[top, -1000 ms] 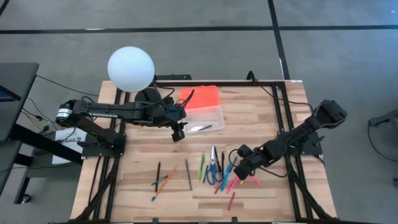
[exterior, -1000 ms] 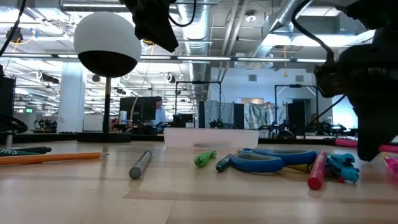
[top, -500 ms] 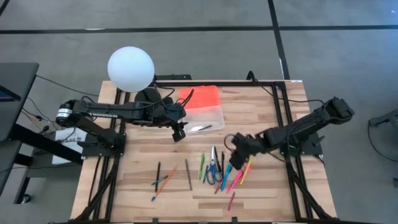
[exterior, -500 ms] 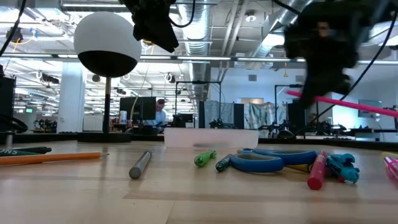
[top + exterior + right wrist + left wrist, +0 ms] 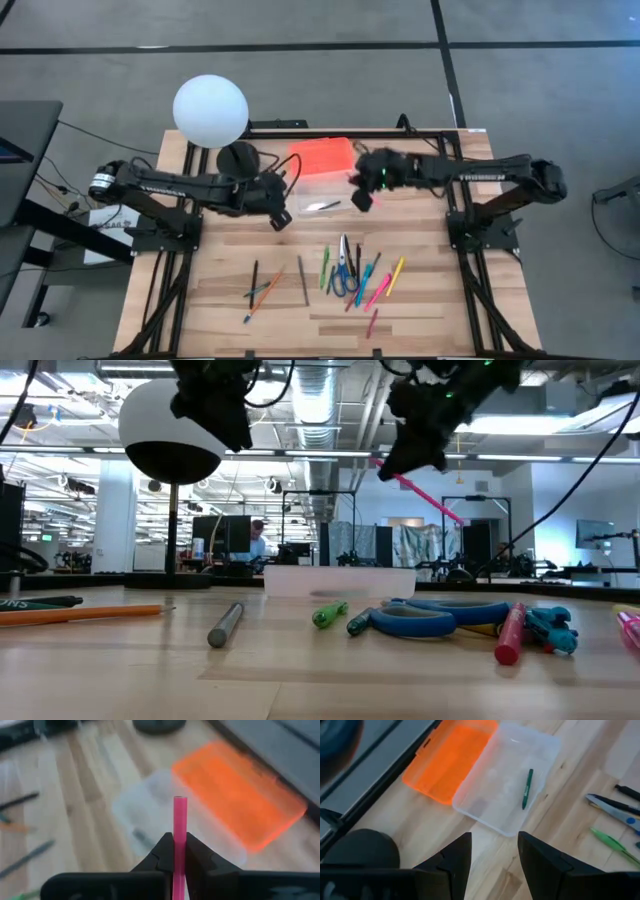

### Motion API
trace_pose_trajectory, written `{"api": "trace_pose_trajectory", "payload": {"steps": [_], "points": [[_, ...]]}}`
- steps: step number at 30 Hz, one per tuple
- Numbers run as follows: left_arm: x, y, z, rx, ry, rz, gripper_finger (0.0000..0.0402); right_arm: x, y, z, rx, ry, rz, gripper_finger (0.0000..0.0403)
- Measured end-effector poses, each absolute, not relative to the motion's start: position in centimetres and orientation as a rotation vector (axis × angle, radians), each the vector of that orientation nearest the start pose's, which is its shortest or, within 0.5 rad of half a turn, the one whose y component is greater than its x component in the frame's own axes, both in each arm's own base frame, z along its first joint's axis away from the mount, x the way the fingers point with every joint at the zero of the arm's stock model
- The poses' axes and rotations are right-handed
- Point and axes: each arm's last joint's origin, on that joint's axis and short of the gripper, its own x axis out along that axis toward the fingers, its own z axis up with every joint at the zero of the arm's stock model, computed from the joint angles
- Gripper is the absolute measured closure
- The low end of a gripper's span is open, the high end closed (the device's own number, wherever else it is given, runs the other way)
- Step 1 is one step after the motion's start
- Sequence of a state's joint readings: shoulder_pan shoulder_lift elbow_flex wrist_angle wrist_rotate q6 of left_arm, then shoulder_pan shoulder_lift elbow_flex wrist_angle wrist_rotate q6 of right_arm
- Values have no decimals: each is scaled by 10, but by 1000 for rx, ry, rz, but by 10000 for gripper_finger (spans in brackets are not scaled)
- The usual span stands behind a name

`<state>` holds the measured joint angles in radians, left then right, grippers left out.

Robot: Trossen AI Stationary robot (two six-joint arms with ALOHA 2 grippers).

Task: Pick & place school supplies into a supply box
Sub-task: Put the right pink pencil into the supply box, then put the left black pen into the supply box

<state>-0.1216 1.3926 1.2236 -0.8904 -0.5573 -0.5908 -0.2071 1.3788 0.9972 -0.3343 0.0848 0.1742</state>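
Observation:
The clear supply box [image 5: 328, 190] stands open on the table's far middle, its orange lid [image 5: 322, 155] lying beyond it; one green pen [image 5: 526, 789] lies inside. My right gripper [image 5: 365, 192] hovers above the box's right end, shut on a pink pencil [image 5: 425, 493]. My left gripper [image 5: 280, 218] is open and empty, raised just left of the box. The remaining supplies lie flat on the near middle of the table: blue-handled scissors [image 5: 342, 275], a green pen [image 5: 324, 268], pink pens [image 5: 378, 290], a yellow pencil [image 5: 396, 275]. My right gripper pinches the pink pencil between its two fingers, the shaft [image 5: 179, 837] running along between them and its free end [image 5: 180, 800] sticking out ahead. The pencil is lifted clear and, in the low view, slants downward from the fingers above the box.
A white globe lamp [image 5: 210, 110] with a dark round base [image 5: 238, 157] stands at the far left corner. A second cluster with a black pen [image 5: 253, 280], an orange pencil [image 5: 265, 292] and a grey pen [image 5: 302, 280] lies near left. A red pen [image 5: 372, 322] lies close to the near edge.
My right gripper has risen from the pile at the near right with the pink pencil, lifting it clear, and swung toward the far edge and left until it hangs over the box. My left gripper has drawn back slightly to the left.

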Motion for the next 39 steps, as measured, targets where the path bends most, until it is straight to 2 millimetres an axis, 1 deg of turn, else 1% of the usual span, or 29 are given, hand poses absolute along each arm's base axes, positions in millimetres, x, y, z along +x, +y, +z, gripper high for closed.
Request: {"api": "trace_pose_trajectory", "payload": {"steps": [3, 5, 9, 13, 16, 19, 23, 28, 30, 35, 39], "points": [[267, -28, 301, -171, 818, 700, 245, 295, -80, 262, 235, 658, -312, 398], [265, -34, 301, -180, 795, 723, 245, 307, -90, 260, 252, 618, -277, 395], [260, -43, 300, -189, 781, 758, 245, 328, -102, 250, 231, 649, -250, 391], [256, -51, 299, -206, 771, 774, 245, 350, -108, 245, 174, 666, -177, 396], [253, -54, 299, -209, 750, 800, 245, 363, -111, 232, 157, 703, -126, 394], [251, -59, 299, -200, 741, 806, 245, 373, -110, 220, 129, 747, -69, 386], [247, -62, 298, -191, 750, 816, 245, 376, -108, 208, 82, 805, -40, 387], [242, -63, 298, -164, 752, 847, 245, 375, -109, 210, 19, 805, -39, 391], [242, -63, 298, -158, 748, 854, 245, 374, -109, 210, 12, 811, -37, 381], [242, -62, 298, -142, 744, 860, 245, 369, -108, 205, 29, 881, -26, 342], [241, -62, 298, -125, 746, 869, 245, 369, -108, 204, 35, 894, -47, 317]]}}
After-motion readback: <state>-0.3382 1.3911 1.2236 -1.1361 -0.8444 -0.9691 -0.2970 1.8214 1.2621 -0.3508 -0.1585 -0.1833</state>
